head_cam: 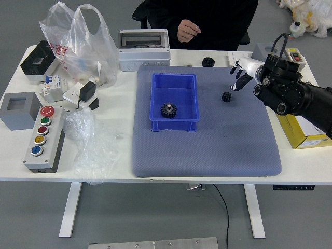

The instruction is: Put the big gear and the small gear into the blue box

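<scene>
My right hand [239, 78] reaches in from the right above the mat, its fingers spread and holding nothing. Just below and left of its fingertips the small black gear [226, 97] lies on the grey-blue mat, apart from the hand. Inside the blue box [174, 125], near its front wall, sits the bigger black gear [168, 110]. The left arm does not show.
A person's hand [188, 31] is held at the table's far edge. A black round part [208, 61] lies behind the mat [207, 155]. A yellow carton [303, 136] stands under the right arm. Plastic bags [93, 49] and a button box [45, 137] are at left.
</scene>
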